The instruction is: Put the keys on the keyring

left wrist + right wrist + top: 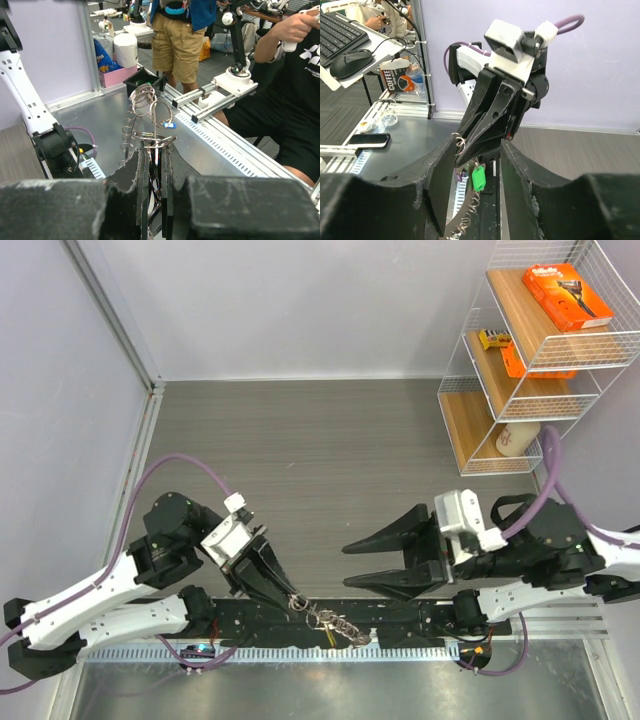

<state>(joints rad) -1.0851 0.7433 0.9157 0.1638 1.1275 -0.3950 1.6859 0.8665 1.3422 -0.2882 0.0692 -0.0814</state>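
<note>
a: where was the keyring?
b: pinched at one end in the left jaws, which were closed almost flat on a thin loop of it; the rest ran out as a chain of rings and small silver bits over the black rail at the near edge of the worktop; whether it lay on the rail or hung above it, i could not tell; a green tag dangled just under the grip.
a: and the right jaws?
b: about half open, holding nothing; they faced the left ones from near by, tips apart from the ring.
a: any loose keys?
b: none that i could make out; the bits on the chain were too small to name.
a: what could have gone wrong?
b: the hold was on thin wire, so a nudge from the right might have twisted the ring or pulled it free; dropped there, it would likely have slid into the rail or off the edge; the loose chain might also have swung and snagged a right finger; and with no key in hand, closing would have caught only the ring.
</note>
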